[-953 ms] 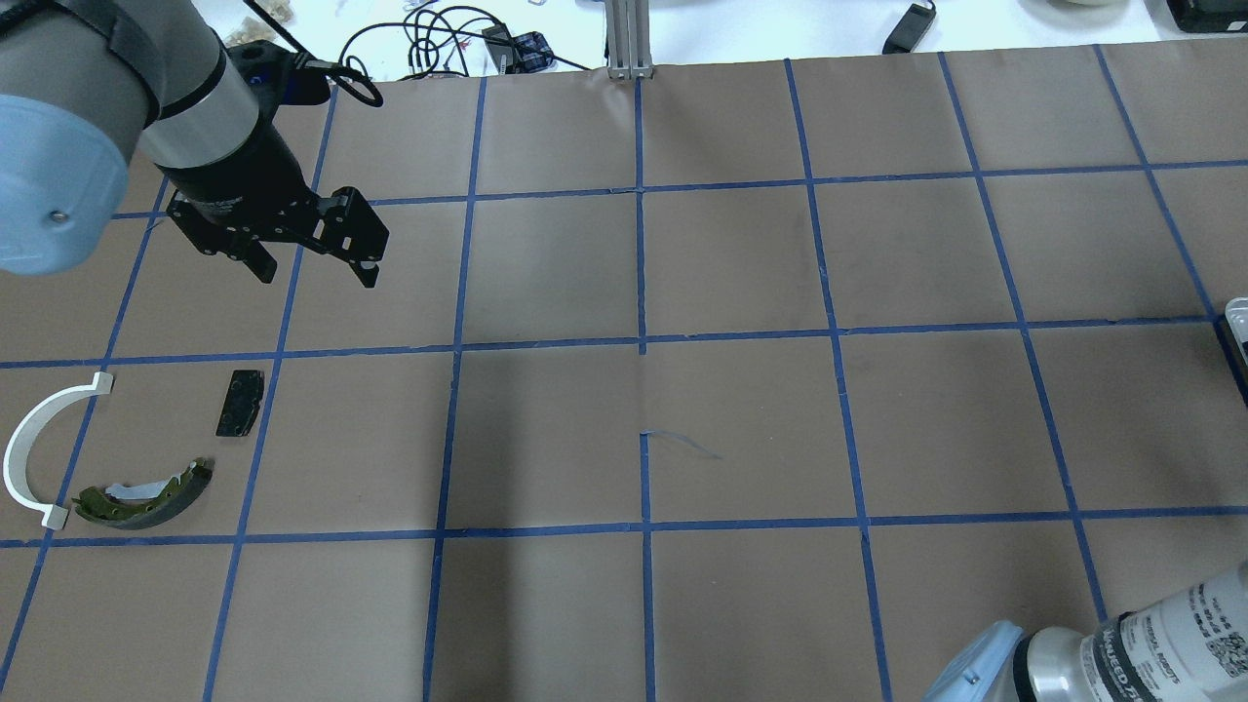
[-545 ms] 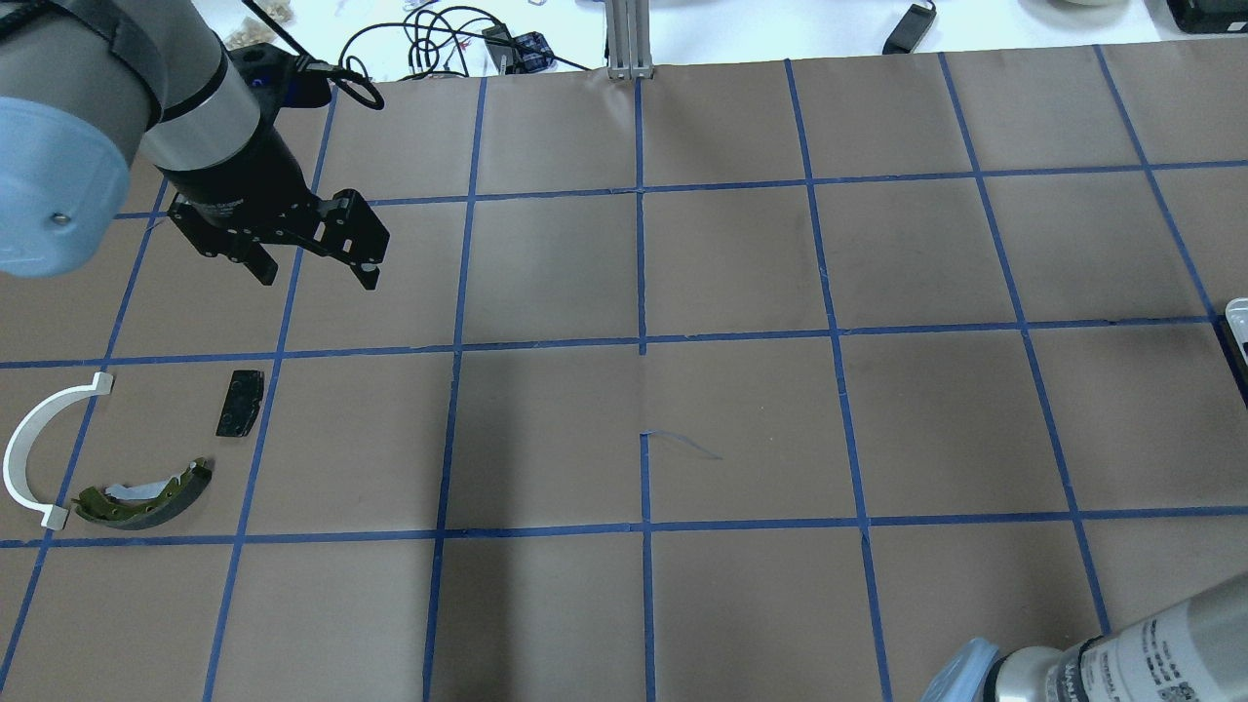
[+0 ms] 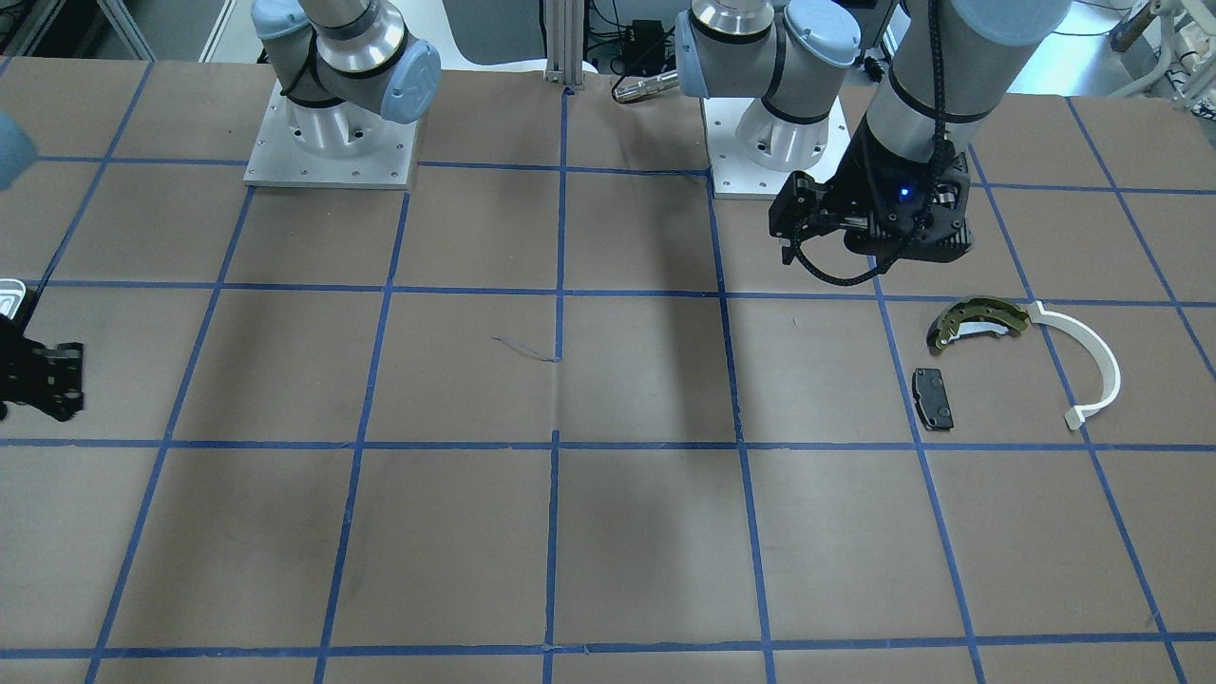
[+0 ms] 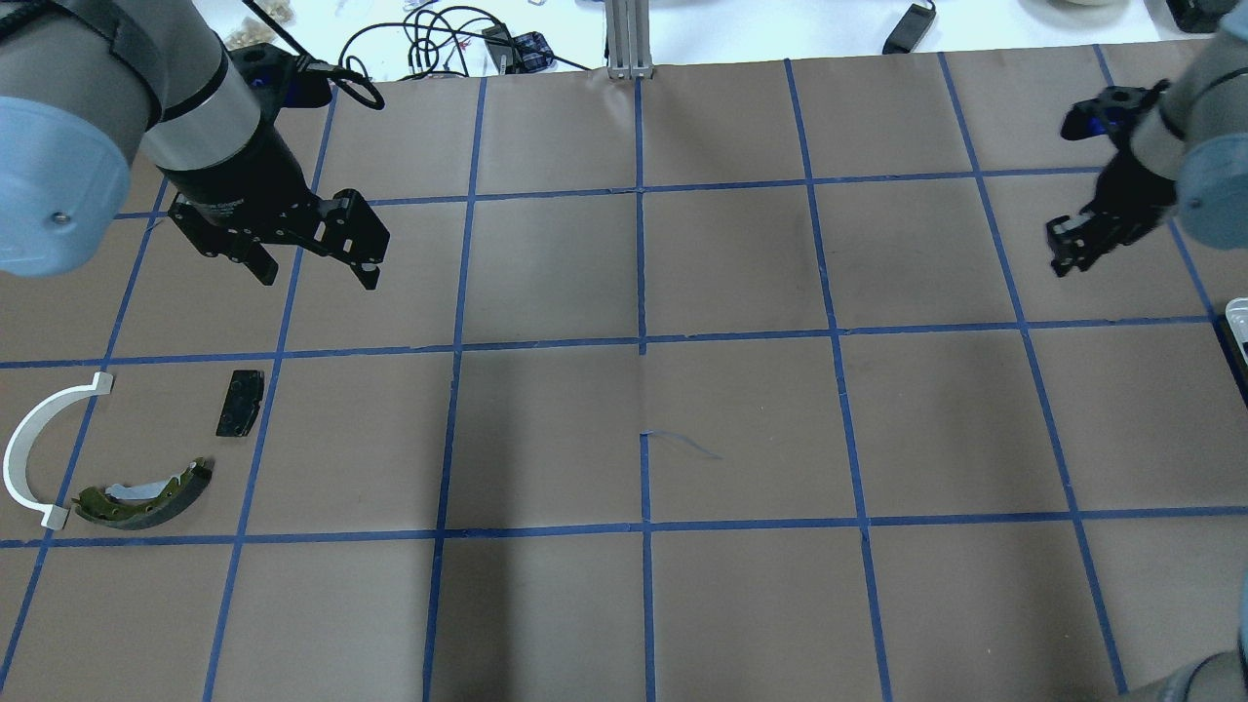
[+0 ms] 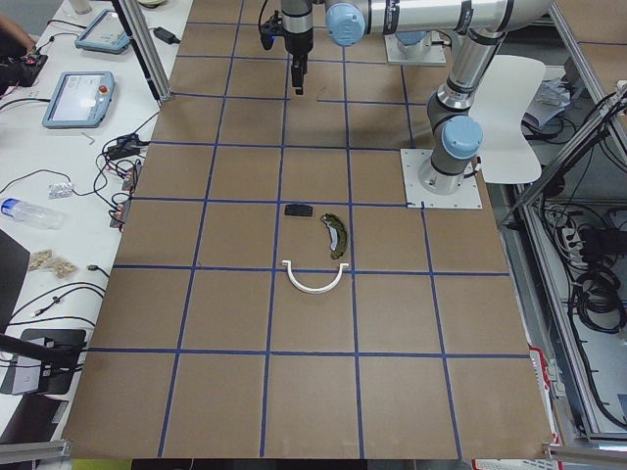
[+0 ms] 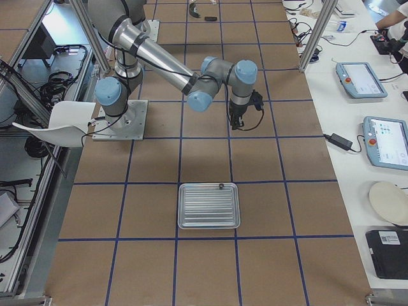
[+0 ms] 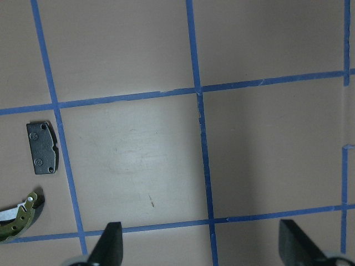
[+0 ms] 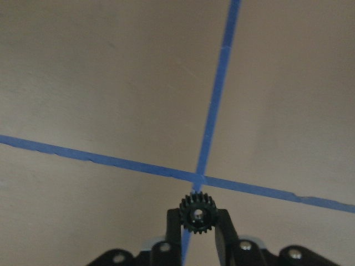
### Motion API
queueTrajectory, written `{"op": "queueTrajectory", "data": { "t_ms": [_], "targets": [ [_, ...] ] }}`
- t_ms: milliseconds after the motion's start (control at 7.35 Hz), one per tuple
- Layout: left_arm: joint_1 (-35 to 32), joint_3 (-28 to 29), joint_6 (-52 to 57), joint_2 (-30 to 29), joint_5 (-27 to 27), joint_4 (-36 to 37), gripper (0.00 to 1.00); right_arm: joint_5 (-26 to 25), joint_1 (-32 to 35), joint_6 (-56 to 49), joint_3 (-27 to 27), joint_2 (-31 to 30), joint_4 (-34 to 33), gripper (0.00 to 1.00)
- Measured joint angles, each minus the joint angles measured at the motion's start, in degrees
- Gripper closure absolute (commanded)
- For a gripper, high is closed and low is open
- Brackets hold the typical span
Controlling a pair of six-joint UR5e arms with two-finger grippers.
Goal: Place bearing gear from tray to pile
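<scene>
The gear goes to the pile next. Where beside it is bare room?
The square on the table-centre side of the black pad and brake shoe is bare. Tight between white arc, pad and shoe; the left gripper hangs beyond the pad.

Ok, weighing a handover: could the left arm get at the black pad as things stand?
Probably yes: the left gripper hangs open close by the black pad, with nothing between them.

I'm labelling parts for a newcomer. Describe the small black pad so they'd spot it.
Near the left gripper, three parts lie on the brown table. The black pad sits closest to that gripper, apart from the olive brake shoe and white half-ring; it alone is rectangular, dark.
</scene>
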Motion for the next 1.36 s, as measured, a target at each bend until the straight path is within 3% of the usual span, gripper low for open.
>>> {"op": "queueTrajectory", "data": {
  "t_ms": [545, 953, 1089, 1225, 1361],
  "targets": [
    [0.00, -0.04, 0.03, -0.06, 0.06, -0.01, 0.00, -0.02, 27.32, 34.71, 0.19, 2.64, -1.85, 1.00],
    [0.00, -0.04, 0.03, -0.05, 0.07, -0.01, 0.00, -0.03, 42.77, 42.26, -0.19, 9.02, -8.14, 0.96],
    [0.02, -0.04, 0.03, -0.07, 0.05, 0.01, 0.00, -0.01, 44.85, 43.63, -0.13, 10.66, -9.64, 0.44],
    [0.06, -0.04, 0.03, -0.12, 0.01, 0.05, 0.00, 0.03, 45.74, 44.09, 0.00, 11.36, -10.28, 0.00],
    [0.08, 0.01, 0.05, -0.20, 0.00, 0.06, 0.00, 0.09, 46.05, 44.08, -0.12, 11.45, -10.58, 0.00]
  ]
}}
